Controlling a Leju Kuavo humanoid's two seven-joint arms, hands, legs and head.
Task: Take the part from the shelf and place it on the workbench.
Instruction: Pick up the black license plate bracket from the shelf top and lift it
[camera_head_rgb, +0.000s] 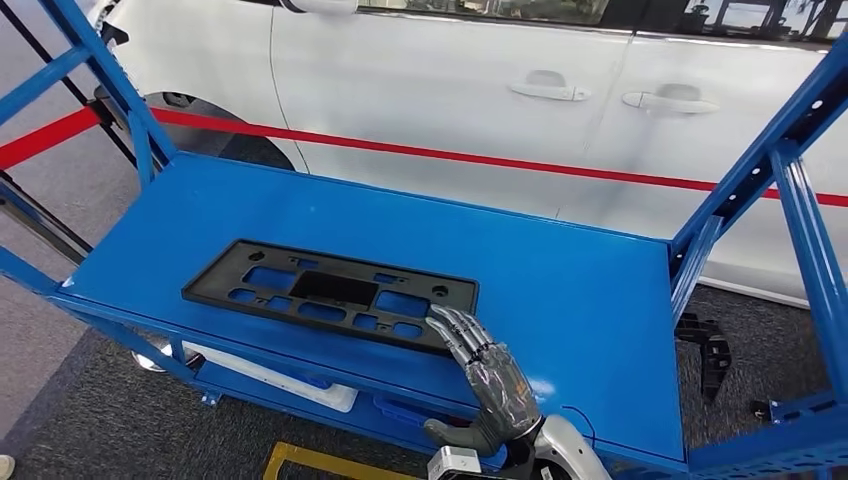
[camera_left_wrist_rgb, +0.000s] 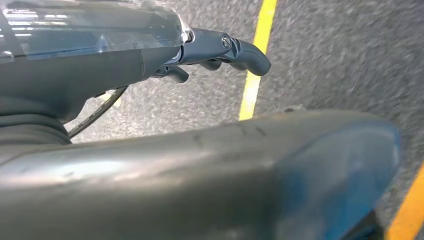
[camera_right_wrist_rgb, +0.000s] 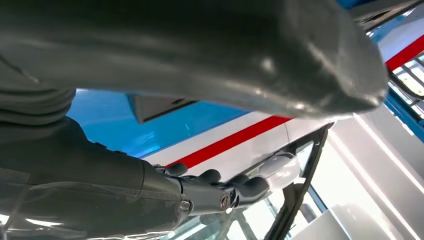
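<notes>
The part (camera_head_rgb: 330, 290) is a flat black plastic plate with several rectangular cut-outs, lying on the blue shelf (camera_head_rgb: 570, 290) near its front edge. My right hand (camera_head_rgb: 490, 375) reaches over the front edge with its fingers stretched out flat, their tips resting on the plate's near right corner; the thumb sticks out to the side and grips nothing. In the right wrist view the right hand (camera_right_wrist_rgb: 215, 192) shows straight fingers and nothing between them. My left hand (camera_left_wrist_rgb: 220, 50) hangs over the grey floor, fingers loosely bent and holding nothing.
Blue slanted uprights (camera_head_rgb: 790, 170) frame the shelf on both sides. A white car (camera_head_rgb: 450, 90) and a red tape (camera_head_rgb: 450, 153) stand just behind it. A white piece (camera_head_rgb: 290, 380) lies on the lower level. Black brackets (camera_head_rgb: 712, 355) lie on the floor at right. A yellow floor line (camera_left_wrist_rgb: 255, 75) runs below.
</notes>
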